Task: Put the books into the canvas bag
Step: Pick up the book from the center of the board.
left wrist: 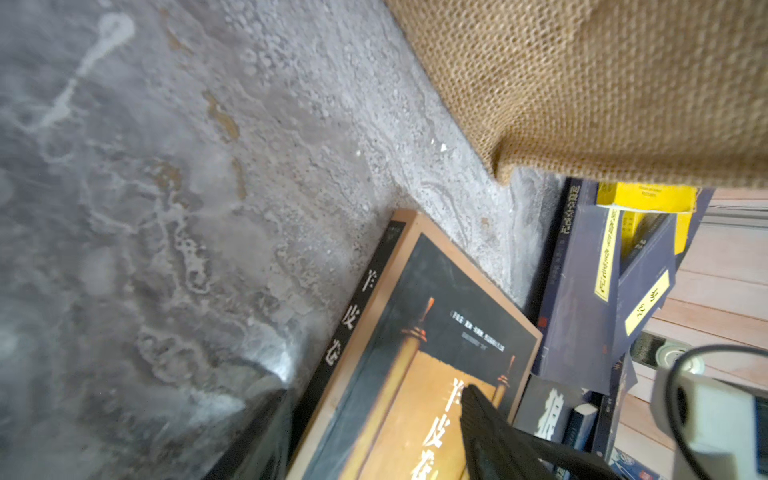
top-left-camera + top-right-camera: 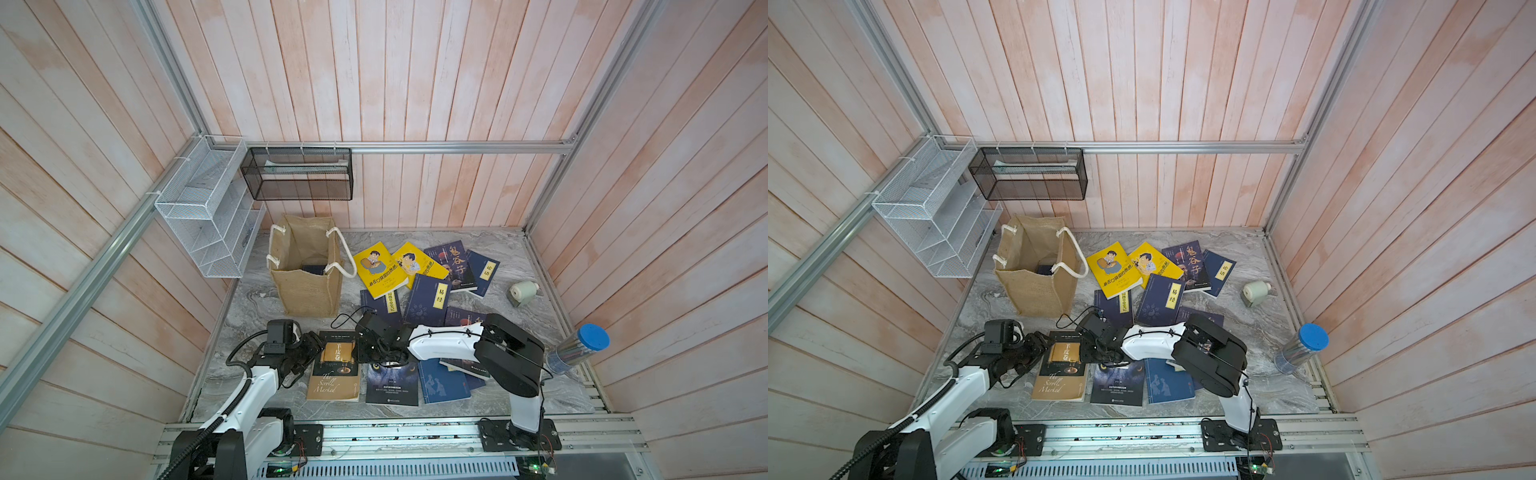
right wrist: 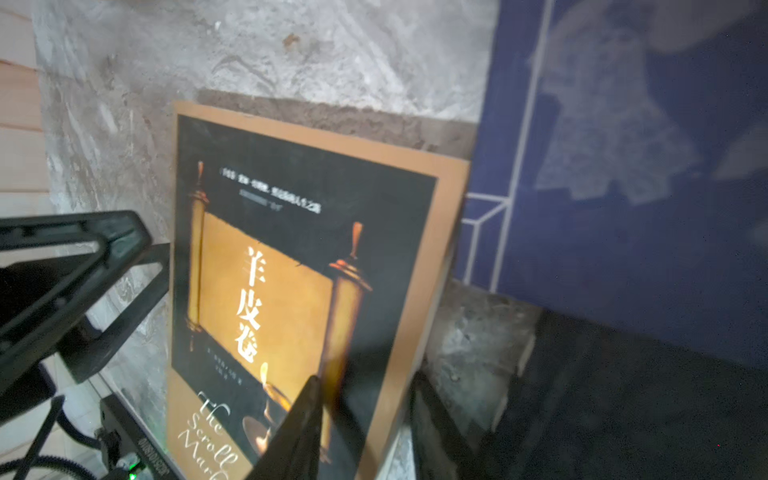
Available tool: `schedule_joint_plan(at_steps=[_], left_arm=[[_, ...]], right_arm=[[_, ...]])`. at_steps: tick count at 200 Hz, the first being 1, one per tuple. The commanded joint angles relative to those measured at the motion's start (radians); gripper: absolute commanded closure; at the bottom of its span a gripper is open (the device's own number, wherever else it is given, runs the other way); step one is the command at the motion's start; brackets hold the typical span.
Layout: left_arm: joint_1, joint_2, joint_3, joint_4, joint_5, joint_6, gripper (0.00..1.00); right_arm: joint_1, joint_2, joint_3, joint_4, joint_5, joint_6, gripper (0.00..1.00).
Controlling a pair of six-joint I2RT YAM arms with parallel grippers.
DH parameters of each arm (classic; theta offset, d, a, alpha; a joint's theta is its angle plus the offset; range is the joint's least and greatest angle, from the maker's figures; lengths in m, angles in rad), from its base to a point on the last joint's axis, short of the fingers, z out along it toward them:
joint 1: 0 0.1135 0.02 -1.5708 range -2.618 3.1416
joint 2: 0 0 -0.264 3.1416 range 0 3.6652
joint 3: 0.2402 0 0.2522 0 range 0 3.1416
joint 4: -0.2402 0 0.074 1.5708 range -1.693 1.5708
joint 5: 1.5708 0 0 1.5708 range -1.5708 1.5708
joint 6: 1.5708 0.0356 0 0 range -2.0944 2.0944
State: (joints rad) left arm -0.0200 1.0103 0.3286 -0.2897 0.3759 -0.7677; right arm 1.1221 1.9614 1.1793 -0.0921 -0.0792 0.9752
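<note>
Here's what you can't see well: your right arm lies across the near books, hiding the top of the wolf-eye book (image 2: pixel 392 384) and most of a dark book (image 2: pixel 462 316) behind the elbow. Both wrist views are cut off and blurred around the fingers. The tan book (image 2: pixel 334 370) lies between the two tools, near the front of the table (image 2: pixel 257 299). Left gripper (image 1: pixel 374 392): jaws apart, one finger over the cover, its mate off the spine side. Right gripper (image 3: pixel 365 388): one finger over the cover, one beyond the opposite long edge — whether they pinch it, I cannot tell. The bag (image 2: pixel 309 293) stands upright at the left rear, mouth open, with one navy book (image 2: pixel 312 269) at its bottom. The other books lie spread on the table to its right. The black basket (image 2: pixel 297 176) on the back rail holds something flat and pale, too dim to name. The blue-lidded tube (image 2: pixel 579 349) sits at the right edge — contents unclear.
</note>
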Motion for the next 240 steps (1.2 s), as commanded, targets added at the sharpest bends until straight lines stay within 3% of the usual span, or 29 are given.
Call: schedule_joint_plan(at_steps=[1,42,92,159,206,240], left_arm=[[-0.005,0.025,-0.028,0.0,0.108,0.0,0.34],[-0.006,0.045,-0.011,0.013,0.241,0.004,0.37],[-0.013,-0.038,-0.004,-0.017,0.36,-0.04,0.44],[-0.029,-0.115,0.045,-0.09,0.401,-0.021,0.56],[-0.041,-0.13,0.1,-0.16,0.334,0.007,0.84],[-0.04,-0.192,0.201,-0.249,0.263,0.044,0.96]], right_arm=[[0.001,0.049,0.011,-0.048,-0.011,-0.018,0.76],[-0.021,0.06,0.017,-0.031,-0.027,-0.053,0.86],[-0.045,0.083,0.013,0.004,-0.074,-0.081,0.87],[-0.047,0.108,0.014,0.034,-0.123,-0.094,0.87],[-0.049,0.064,-0.017,0.053,-0.106,-0.092,0.87],[-0.056,-0.06,-0.061,0.07,-0.055,-0.1,0.84]])
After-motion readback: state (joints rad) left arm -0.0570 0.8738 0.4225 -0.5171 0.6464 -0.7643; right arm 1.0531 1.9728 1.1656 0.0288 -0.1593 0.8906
